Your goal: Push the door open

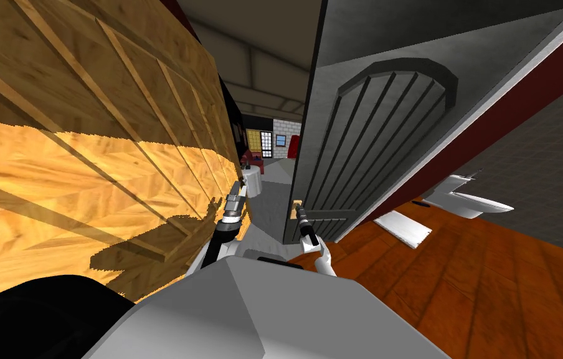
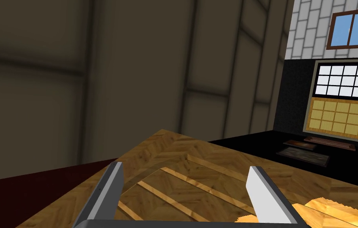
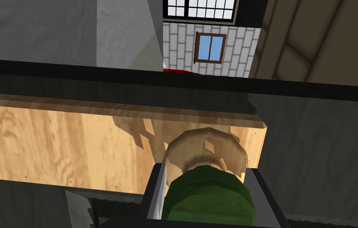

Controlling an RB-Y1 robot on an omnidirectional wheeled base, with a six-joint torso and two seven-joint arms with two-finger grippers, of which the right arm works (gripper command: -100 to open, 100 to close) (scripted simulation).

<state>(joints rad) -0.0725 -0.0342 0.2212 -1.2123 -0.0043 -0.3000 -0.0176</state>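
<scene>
Head view — toilet [image 1: 470,201] right of door [image 1: 373,149]

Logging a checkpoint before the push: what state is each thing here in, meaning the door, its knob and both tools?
door, partly open, with a gap beside its free edge.
green knob, gripped at its sides by the right tool.
right tool, shut on the green knob.
left tool, open, holding nothing, beside a wooden panelled surface.
</scene>
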